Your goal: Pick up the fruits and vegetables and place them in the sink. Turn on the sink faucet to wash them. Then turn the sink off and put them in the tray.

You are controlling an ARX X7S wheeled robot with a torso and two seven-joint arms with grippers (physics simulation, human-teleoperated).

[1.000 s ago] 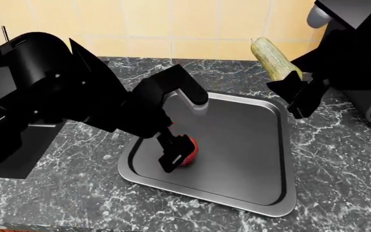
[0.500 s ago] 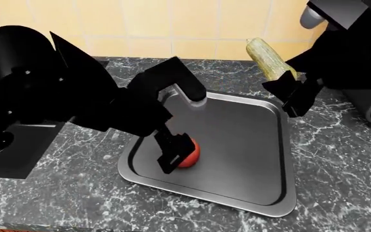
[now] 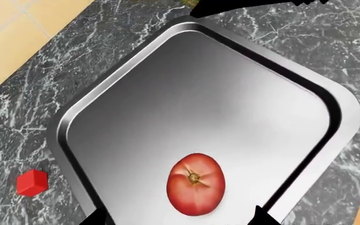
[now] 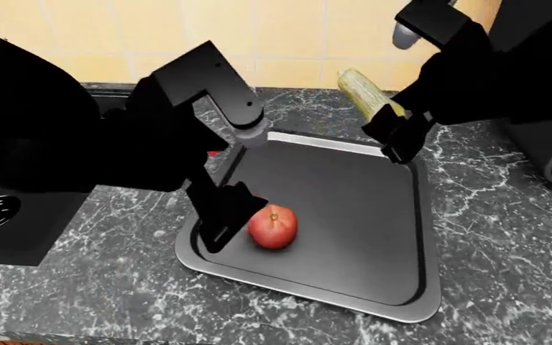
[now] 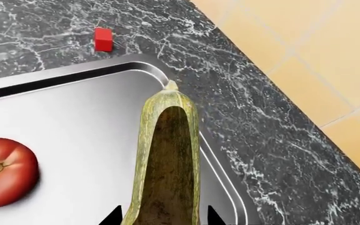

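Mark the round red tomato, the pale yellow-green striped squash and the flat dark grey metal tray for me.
Round red tomato (image 4: 274, 226), head view, middle of its top.
Pale yellow-green striped squash (image 4: 364, 92), head view, exposed upper body.
Flat dark grey metal tray (image 4: 353, 201), head view, bare floor.

Tray (image 3: 186, 93) seen as brushed metal, satin floor, shiny raised rim. Desk (image 4: 506, 237) rendered as dark polished marble, white veining. Tomato (image 4: 273, 226) smooth, slightly glossy. Squash (image 5: 166, 154) skin matt, faintly striped. Wall tiles (image 4: 286, 36) matt beige. Red block (image 3: 31, 182) flat, plastic-like.
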